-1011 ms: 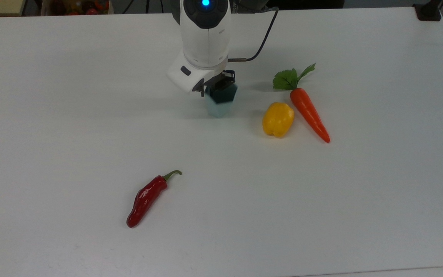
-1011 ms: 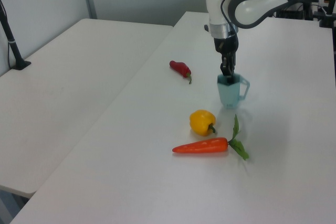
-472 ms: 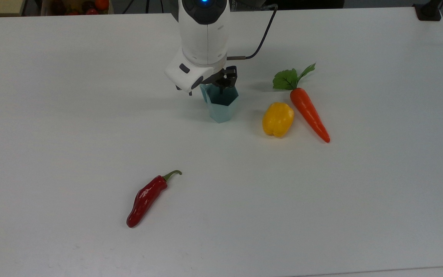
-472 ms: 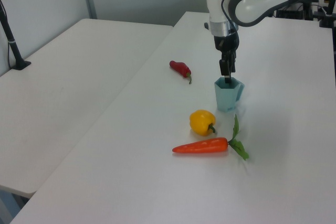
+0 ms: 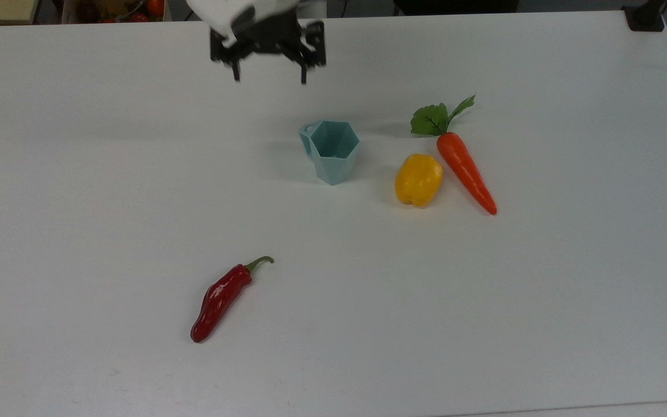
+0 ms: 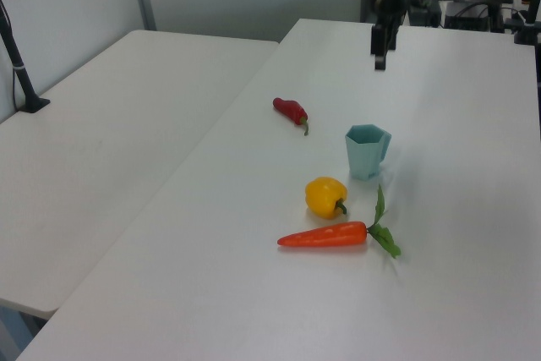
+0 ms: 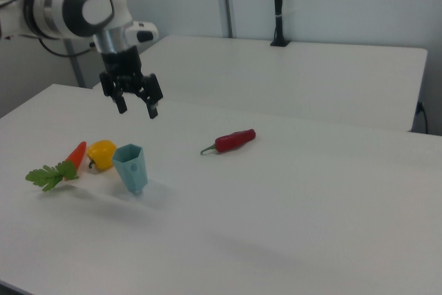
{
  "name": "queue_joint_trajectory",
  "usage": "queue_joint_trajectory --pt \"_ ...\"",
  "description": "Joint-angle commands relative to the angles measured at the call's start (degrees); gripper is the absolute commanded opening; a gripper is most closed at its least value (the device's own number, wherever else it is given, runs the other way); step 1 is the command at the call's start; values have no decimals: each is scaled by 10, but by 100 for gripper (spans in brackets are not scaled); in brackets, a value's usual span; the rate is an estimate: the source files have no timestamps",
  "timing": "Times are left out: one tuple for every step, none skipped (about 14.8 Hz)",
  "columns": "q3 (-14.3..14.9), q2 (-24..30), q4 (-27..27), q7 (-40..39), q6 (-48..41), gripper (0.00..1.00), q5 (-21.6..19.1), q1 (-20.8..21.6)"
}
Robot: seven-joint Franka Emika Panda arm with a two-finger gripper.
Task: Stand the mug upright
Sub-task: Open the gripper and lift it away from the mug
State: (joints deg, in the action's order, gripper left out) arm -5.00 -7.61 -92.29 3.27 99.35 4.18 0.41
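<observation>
The pale blue-teal faceted mug (image 5: 333, 152) stands upright on the white table (image 5: 79, 202), rim up, its small handle toward the top view's left. It is also upright in the left view (image 6: 366, 150) and the right view (image 7: 130, 167). My gripper (image 5: 268, 76) hangs open and empty in the air, well above and behind the mug, toward the table's far edge in the top view. In the right view the gripper (image 7: 137, 108) floats above the mug with its fingers spread. In the left view the gripper (image 6: 380, 58) is high above the table beyond the mug.
A yellow pepper (image 5: 418, 179) and an orange carrot (image 5: 464, 168) with green leaves lie just to the top view's right of the mug. A red chili pepper (image 5: 220, 298) lies nearer the front. A second white table (image 6: 110, 116) stands at the left view's left.
The gripper let go of the mug's rim, opened, and rose up and back toward the table's far edge. The mug stayed standing upright where it was.
</observation>
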Motion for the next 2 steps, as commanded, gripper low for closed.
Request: queue_joint_trajectory --pt "6 66 -17 -12 -26 100 -2 -17" --pt "5 66 -17 -12 -33 100 -2 -20"
